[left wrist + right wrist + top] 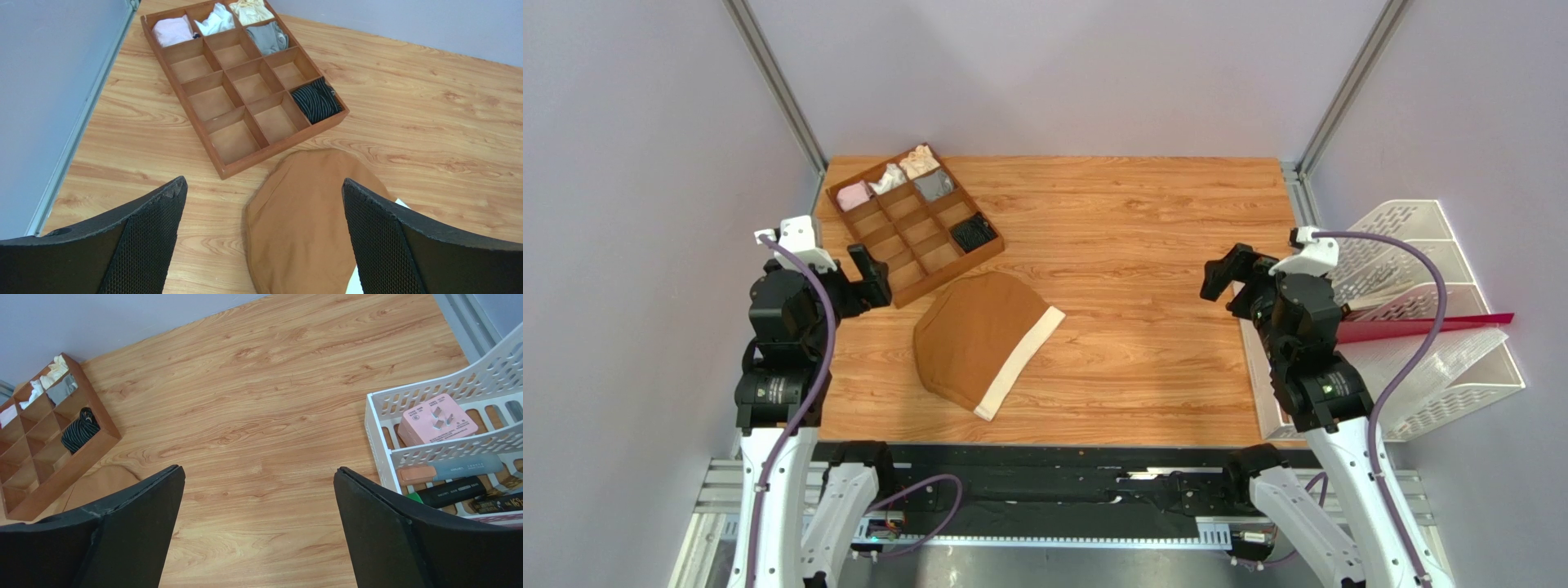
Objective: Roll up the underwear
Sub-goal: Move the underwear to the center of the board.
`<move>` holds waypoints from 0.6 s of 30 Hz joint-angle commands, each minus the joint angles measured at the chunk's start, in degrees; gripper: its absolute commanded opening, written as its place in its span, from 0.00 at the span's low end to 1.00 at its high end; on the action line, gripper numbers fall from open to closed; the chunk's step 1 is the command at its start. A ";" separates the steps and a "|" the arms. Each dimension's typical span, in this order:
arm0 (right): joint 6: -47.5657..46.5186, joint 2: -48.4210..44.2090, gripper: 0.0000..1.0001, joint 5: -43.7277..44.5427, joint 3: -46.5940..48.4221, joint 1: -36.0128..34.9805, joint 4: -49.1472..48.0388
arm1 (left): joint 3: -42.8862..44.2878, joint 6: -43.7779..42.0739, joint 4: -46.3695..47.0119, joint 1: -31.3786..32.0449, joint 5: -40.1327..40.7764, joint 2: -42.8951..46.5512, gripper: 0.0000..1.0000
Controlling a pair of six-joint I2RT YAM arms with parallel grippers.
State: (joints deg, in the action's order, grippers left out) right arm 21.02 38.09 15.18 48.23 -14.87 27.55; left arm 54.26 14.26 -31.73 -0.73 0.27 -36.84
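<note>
The brown underwear (974, 339) lies flat on the wooden table, folded, with its cream-white band (1024, 361) along the right edge. It also shows in the left wrist view (313, 220), below and between the fingers. My left gripper (868, 276) is open and empty, raised at the table's left edge, left of the underwear. My right gripper (1225, 275) is open and empty, raised at the table's right side, far from the garment; only a brown corner of the underwear (101, 481) shows in its view.
A wooden divided box (917, 222) stands at the back left, just behind the underwear, with small fabric bundles in several cells. A white plastic rack (1428, 319) with a red sheet and small items stands on the table at its right edge.
</note>
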 commanded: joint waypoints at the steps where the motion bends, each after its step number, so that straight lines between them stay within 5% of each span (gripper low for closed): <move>1: -2.38 1.90 0.95 -5.67 -0.07 -0.15 -2.94 | 1.64 0.59 -0.09 0.12 0.52 -0.16 0.99; 9: -0.80 6.12 0.88 -6.22 3.18 -6.65 -3.38 | 0.58 -0.90 0.61 0.12 -6.86 -1.83 0.95; 18: 2.89 18.06 0.85 2.75 4.86 -27.56 -7.32 | 0.93 -0.46 0.00 0.12 -6.86 -3.41 0.94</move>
State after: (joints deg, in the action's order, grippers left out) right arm 21.67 51.07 13.78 51.03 -35.92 25.21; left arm 54.26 14.00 -32.36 -0.73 -4.73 -40.42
